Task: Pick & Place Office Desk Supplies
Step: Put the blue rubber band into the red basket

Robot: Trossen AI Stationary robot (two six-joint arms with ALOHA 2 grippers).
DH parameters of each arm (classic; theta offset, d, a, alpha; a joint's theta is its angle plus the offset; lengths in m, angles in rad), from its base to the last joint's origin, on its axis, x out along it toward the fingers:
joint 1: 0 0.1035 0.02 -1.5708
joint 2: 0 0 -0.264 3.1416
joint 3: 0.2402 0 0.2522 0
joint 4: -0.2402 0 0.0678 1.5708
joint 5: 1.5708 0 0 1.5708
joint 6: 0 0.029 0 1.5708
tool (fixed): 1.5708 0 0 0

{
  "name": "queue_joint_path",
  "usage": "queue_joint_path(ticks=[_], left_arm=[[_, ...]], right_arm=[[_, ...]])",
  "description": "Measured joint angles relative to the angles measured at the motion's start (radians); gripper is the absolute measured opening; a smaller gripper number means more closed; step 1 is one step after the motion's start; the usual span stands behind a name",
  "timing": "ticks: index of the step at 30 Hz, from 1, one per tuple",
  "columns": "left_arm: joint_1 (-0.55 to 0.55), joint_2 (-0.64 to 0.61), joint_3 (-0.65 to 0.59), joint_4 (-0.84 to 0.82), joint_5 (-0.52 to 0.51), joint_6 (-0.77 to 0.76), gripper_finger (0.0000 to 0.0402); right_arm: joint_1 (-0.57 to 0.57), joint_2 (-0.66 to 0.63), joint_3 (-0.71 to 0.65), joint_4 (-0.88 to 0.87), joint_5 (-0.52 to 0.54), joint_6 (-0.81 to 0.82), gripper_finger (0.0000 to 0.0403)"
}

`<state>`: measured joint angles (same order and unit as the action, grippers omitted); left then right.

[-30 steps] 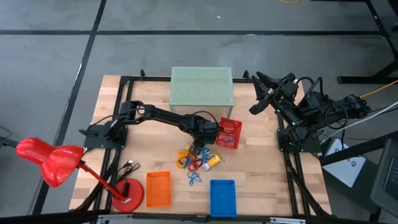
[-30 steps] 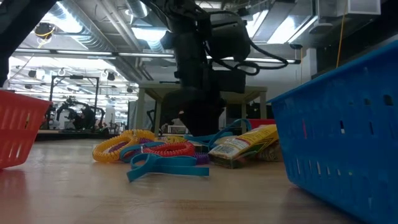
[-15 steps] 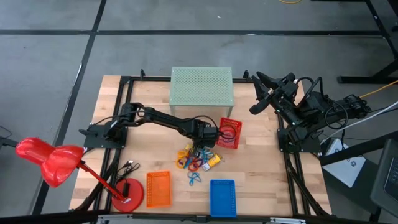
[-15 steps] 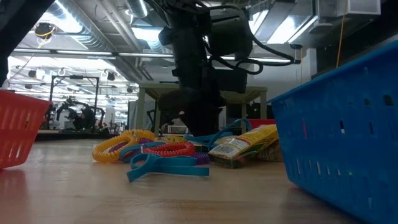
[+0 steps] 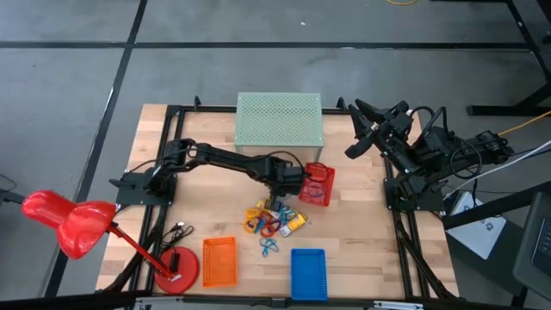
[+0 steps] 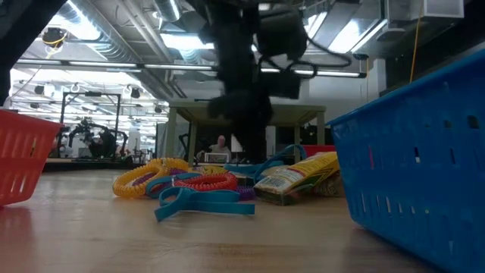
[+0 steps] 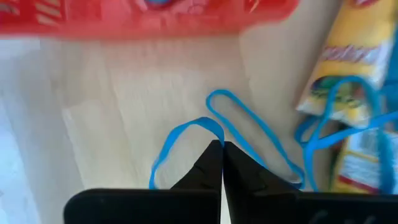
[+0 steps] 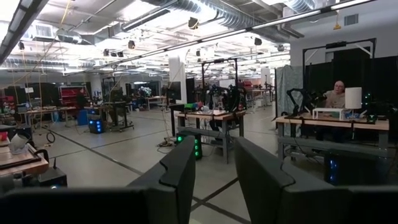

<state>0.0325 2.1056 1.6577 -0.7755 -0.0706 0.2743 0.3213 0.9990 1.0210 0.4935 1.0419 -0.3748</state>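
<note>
The office desk supplies (image 5: 274,222) lie in a small pile at mid-table: coloured rings (image 6: 198,181), a yellow packet (image 7: 354,56) and blue loop clips. My left gripper (image 7: 221,148) stands over the far edge of the pile beside the red basket (image 5: 317,185), shut on one blue loop clip (image 7: 249,127). Another blue clip (image 5: 269,248) lies alone on the wood, nearer the front. My right gripper (image 8: 214,168) waits raised at the table's far right (image 5: 357,129), open, holding nothing. My left gripper pinches the blue loop clip between its two fingertips, at the narrow spot (image 7: 216,134) where its two loops meet. One loop (image 7: 165,155) spreads to one side of the fingers and the longer one (image 7: 267,149) to the other. Whether the clip is clear of the wood I cannot tell.
A green perforated box (image 5: 279,120) stands at the far middle. An orange basket (image 5: 219,261) and a blue basket (image 5: 308,274) sit at the front edge. A red desk lamp (image 5: 69,226) stands at the front left. Bare wood lies left of the pile.
My left gripper has risen a little from the pile and shifted slightly toward the red basket; in the low view it is blurred and its lower end now uncovers the room behind. The pile lies as before.
</note>
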Motion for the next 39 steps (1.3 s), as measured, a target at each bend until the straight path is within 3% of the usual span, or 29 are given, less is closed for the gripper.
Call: queue_joint_path(ticks=[17,30,34,39], left_arm=[[-0.014,-0.002,0.288,0.083,0.024,-0.012,0.0003],[0.031,0.118,0.280,0.275,0.155,-0.114,0.0002],[0.030,0.124,0.280,0.233,0.157,-0.152,0.0026],[0.030,0.119,0.282,0.229,0.159,-0.170,0.0089]], right_arm=[[0.000,0.000,0.000,0.000,-0.006,0.000,0.0114],[0.000,0.000,0.000,0.000,-0.006,0.008,0.0114],[0.001,0.000,0.000,0.000,-0.006,0.009,0.0114],[0.000,0.000,0.000,0.000,-0.006,0.011,0.0114]])
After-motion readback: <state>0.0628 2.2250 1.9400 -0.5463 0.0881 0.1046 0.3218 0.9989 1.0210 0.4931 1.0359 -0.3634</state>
